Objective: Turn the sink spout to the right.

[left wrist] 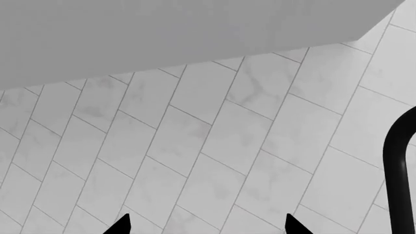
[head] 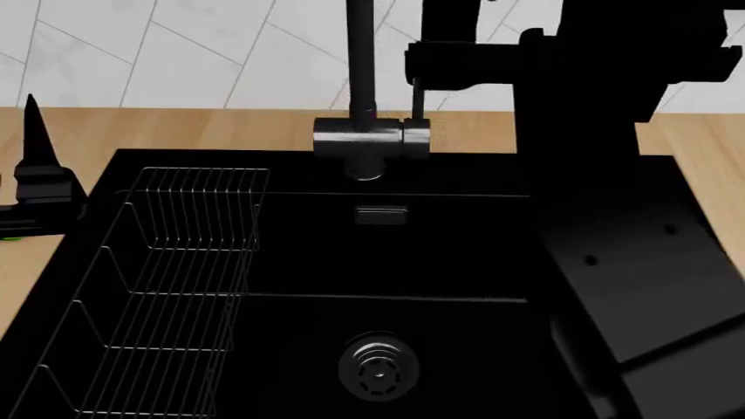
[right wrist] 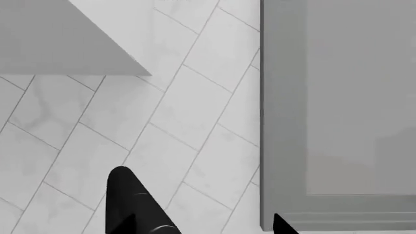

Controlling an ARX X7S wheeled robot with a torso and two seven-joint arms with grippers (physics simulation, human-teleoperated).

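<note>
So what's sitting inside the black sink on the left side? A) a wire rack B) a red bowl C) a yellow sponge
A: in the head view a wire rack of thin metal bars fills the left part of the sink, with no bowl or sponge there.

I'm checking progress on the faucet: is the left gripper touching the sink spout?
Apart. In the left wrist view, the left gripper has tile wall between its fingertips, and the sink spout stands off to one side, past one fingertip.

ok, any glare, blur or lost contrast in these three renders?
Head view: sharp, but the bulky black robot arm merges with the matte-black rectangular sink; faint highlight on the tall slim black spout's metal base. Both wrist views: flat, even light on pale marble wall tiles, no glare or blur.
</note>
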